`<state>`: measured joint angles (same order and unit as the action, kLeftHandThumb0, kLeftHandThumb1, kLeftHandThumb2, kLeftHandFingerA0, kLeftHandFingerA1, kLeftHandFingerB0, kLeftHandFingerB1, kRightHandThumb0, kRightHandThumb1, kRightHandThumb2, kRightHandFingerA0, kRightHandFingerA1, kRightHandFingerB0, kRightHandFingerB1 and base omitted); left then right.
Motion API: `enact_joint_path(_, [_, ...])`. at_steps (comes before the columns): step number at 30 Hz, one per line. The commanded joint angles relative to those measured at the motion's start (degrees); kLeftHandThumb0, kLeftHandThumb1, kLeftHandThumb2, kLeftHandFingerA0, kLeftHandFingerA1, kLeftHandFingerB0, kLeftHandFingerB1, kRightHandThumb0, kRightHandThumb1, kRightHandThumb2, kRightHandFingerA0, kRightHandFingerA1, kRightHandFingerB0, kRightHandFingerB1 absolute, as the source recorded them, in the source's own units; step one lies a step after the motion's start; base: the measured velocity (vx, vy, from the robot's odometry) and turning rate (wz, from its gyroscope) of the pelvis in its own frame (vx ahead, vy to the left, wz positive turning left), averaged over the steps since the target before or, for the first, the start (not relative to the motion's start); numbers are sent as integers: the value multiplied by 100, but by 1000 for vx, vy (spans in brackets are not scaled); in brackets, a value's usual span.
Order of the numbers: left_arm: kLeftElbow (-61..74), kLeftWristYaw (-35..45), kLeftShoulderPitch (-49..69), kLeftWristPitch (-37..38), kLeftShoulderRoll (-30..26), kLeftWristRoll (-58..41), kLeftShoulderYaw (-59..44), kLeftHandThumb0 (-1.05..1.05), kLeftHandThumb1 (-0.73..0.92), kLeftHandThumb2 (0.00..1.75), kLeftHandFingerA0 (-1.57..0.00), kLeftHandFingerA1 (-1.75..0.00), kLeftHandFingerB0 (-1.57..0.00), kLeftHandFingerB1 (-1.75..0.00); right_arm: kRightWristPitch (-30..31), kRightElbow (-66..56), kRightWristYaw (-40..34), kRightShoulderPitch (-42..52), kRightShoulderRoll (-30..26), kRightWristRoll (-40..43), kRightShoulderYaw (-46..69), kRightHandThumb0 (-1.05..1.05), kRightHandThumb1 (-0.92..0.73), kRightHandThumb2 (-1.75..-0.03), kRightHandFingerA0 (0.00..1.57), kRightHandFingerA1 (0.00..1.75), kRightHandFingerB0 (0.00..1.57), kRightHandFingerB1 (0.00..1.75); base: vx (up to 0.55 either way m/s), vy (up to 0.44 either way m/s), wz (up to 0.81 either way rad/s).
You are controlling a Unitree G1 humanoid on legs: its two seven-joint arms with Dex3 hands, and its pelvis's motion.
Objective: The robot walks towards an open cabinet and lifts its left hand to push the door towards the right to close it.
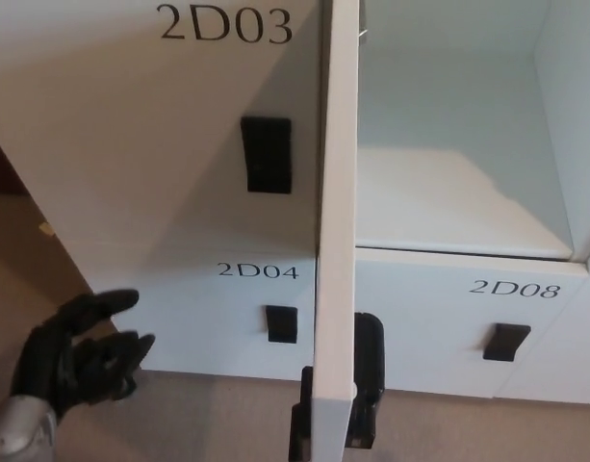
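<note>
The open white cabinet door stands edge-on toward me in the middle of the head view, with black latch pieces at its lower end. To its right lies the empty open compartment. My left hand is raised at the lower left, fingers spread and holding nothing. It hangs well left of the door edge, in front of door 2D04, and touches nothing. My right hand does not show.
Shut doors 2D03 and 2D08 surround the open compartment, each with a black handle. Tan carpet lies below, and a dark gap shows at the far left.
</note>
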<state>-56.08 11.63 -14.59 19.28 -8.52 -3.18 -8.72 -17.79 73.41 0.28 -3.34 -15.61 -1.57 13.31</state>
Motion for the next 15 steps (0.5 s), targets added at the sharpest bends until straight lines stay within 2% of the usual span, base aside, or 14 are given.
enact_joint_path(1, [320,-7,-308,-280,-24,77,146,-77,51,58,-46,-50,-44,-61,30,8,43,31,0,44,-28,-41,-65,-59,75,53,66,51,0,0,0])
enact_joint_path(3, [534,-36,-385,-372,27,136,260,-77,49,58,-49,-51,-49,-60,21,2,50,67,22,64,-22,-40,-65,-60,75,53,66,51,0,0,0])
enact_joint_path(4, [711,4,-419,-421,40,236,408,-79,51,57,-57,-54,-61,-62,6,-6,53,82,32,68,-23,-39,-66,-60,75,53,66,51,0,0,0])
enact_joint_path(6, [844,33,-436,-461,44,305,519,-79,51,57,-57,-54,-61,-62,-5,-12,55,91,39,70,-24,-39,-66,-60,75,53,66,51,0,0,0])
enact_joint_path(7, [1201,298,-413,-473,-33,565,886,-85,29,83,-69,-58,-91,-61,-4,-27,43,78,31,54,-39,-41,-65,-60,75,54,65,51,0,0,0])
enact_joint_path(8, [1201,298,-413,-473,-33,565,886,-85,29,83,-69,-58,-91,-61,-4,-27,43,78,31,54,-39,-41,-65,-60,75,54,65,51,0,0,0])
enact_joint_path(9, [1829,835,-332,-542,-218,887,1495,-79,32,83,-74,-60,-79,-54,5,-47,23,41,17,30,-63,-39,-66,-59,74,53,65,50,0,0,0])
enact_joint_path(11, [2196,1176,-268,-624,-353,980,1817,-79,32,83,-74,-60,-79,-54,11,-53,15,15,12,21,-76,-39,-66,-59,74,53,65,50,0,0,0])
enact_joint_path(12, [2448,1539,-237,-678,-463,1059,2112,-72,47,57,-83,-48,-90,-45,13,-49,7,8,9,3,-94,-42,-65,-59,74,52,64,48,0,0,0])
enact_joint_path(13, [2606,1765,-219,-717,-534,1106,2305,-72,47,57,-83,-48,-90,-45,14,-45,1,6,6,-9,-107,-42,-65,-59,74,52,64,48,0,0,0])
enact_joint_path(14, [2749,2075,-229,-745,-606,1201,2603,-79,36,80,-85,-56,-81,-50,1,-45,15,10,10,-3,-106,-41,-66,-59,73,54,63,48,0,0,0])
enact_joint_path(15, [2749,2075,-229,-745,-606,1201,2603,-79,36,80,-85,-56,-81,-50,1,-45,15,10,10,-3,-106,-41,-66,-59,73,54,63,48,0,0,0])
